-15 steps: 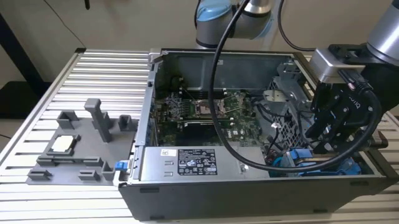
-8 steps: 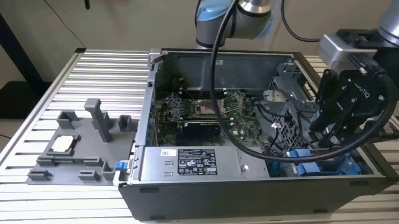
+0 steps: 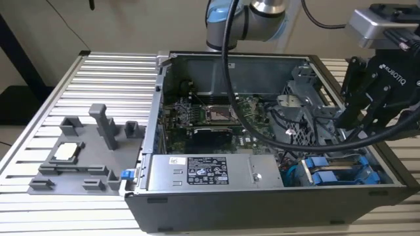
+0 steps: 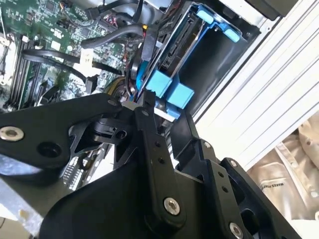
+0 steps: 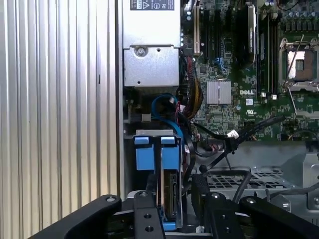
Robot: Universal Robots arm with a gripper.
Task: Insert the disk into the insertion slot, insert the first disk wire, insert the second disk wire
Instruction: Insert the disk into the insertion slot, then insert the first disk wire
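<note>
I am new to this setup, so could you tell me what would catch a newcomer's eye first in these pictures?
The open computer case dominates the exterior view, its green motherboard bare in the middle. The disk in its bright blue carrier stands out in the case's near corner at the exterior view's right, the black gripper just above it. A grey fixture tray lies at the exterior view's left.

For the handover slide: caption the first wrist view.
Black gripper at the silver disk in its bright blue plastic carrier, inside the computer case.

Disk (image 5: 171,196) mostly hidden, perhaps edge-on.
</note>
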